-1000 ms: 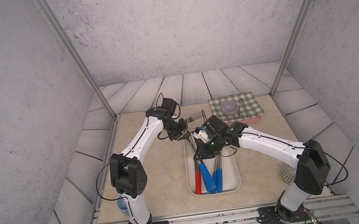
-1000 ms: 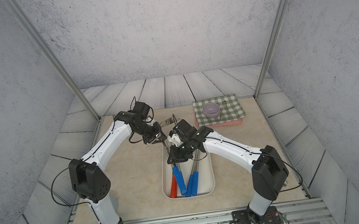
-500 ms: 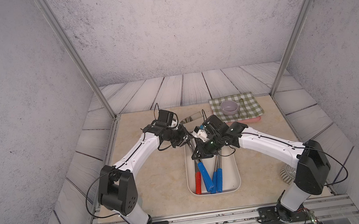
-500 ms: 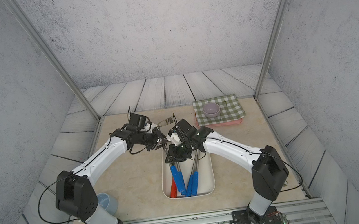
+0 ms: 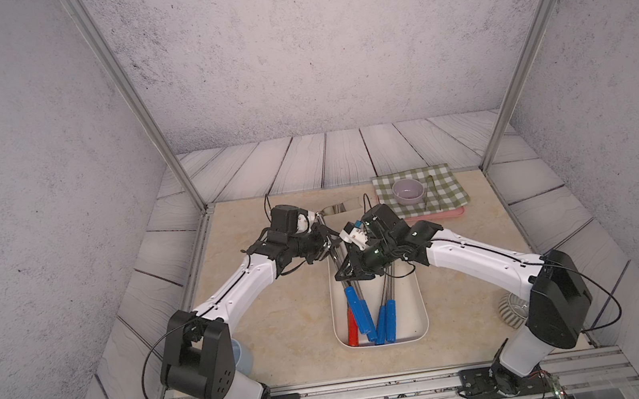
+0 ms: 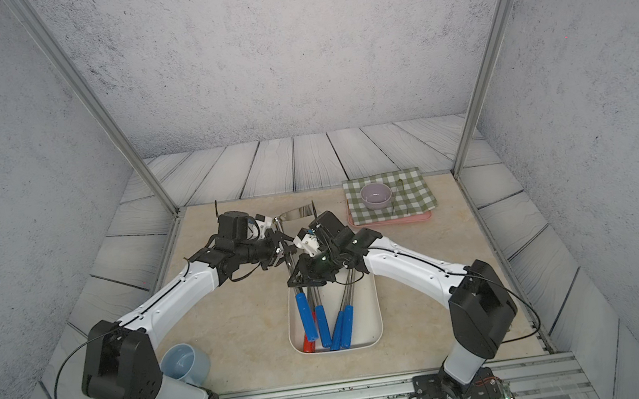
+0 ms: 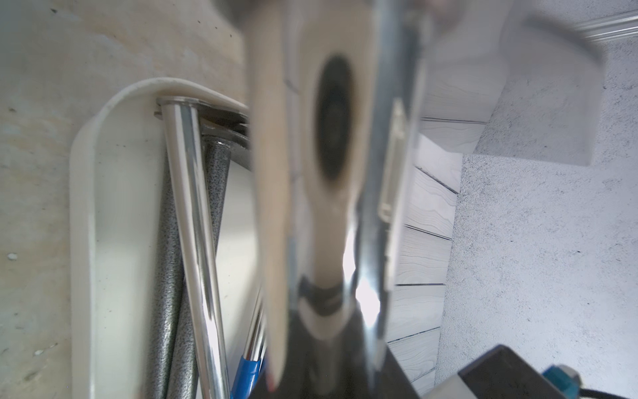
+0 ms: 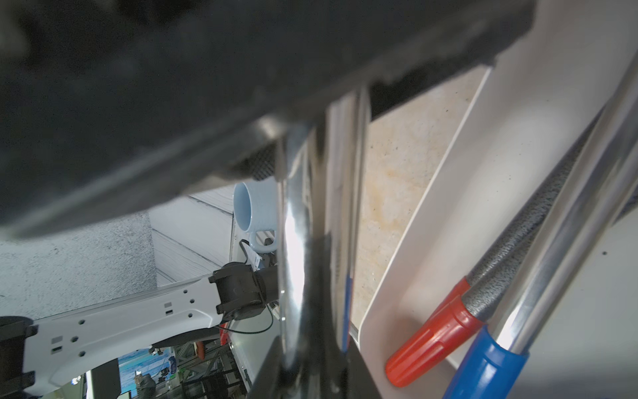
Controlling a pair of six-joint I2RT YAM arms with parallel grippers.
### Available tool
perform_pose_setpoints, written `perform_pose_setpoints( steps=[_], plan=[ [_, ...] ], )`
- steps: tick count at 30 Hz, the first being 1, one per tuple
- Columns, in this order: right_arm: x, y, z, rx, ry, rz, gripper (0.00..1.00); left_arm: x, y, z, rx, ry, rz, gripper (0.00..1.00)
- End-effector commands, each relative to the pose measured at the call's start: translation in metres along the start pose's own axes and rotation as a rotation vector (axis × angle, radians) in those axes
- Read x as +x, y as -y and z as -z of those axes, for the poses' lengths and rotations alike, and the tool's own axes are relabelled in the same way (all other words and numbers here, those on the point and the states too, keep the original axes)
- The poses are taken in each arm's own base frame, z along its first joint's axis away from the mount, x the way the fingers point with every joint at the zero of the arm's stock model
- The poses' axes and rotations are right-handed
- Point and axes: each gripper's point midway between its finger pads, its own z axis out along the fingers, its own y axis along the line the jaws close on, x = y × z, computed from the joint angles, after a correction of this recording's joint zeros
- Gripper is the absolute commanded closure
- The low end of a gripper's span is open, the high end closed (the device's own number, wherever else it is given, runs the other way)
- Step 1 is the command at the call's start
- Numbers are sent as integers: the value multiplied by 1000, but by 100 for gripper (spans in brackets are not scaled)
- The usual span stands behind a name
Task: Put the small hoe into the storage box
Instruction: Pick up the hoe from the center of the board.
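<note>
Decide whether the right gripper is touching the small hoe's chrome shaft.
Touching. In the right wrist view, a ribbed pad of the right gripper presses against the shaft of the small hoe, with no gap.

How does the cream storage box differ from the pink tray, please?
The storage box is cream and holds long-handled tools; the pink tray carries a checked cloth and a bowl. The box sits mid-table; the tray in the far right corner. Both lie flat on the table.
</note>
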Motion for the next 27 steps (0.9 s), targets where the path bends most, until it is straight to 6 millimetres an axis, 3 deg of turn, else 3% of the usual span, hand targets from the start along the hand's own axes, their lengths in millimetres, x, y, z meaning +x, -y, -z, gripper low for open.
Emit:
perform_pose_setpoints(
  steps=[1, 12, 15, 17, 18, 21, 27],
  plan=[
    [-1, -30, 12, -113, 20, 57, 100, -5, 38, 15, 147, 23, -79, 69],
    [-3, -28, 8, -170, -5, 8, 100, -7, 43, 26, 198, 41, -93, 100],
    [-5, -30, 13, -170, 1, 13, 60, -10, 42, 33, 155, 67, -97, 100],
    [-7, -31, 23, -150, 18, 25, 42, -10, 35, 39, 56, 75, -107, 100],
    [-9, -31, 29, -139, 33, 33, 38, -11, 32, 42, 15, 79, -109, 100],
    [-16, -28, 55, -109, 91, 47, 31, -14, 19, 54, -131, 98, -94, 100],
    [-33, -2, 124, -44, 251, 13, 30, -15, 0, 65, -332, 119, -50, 100]
  ],
)
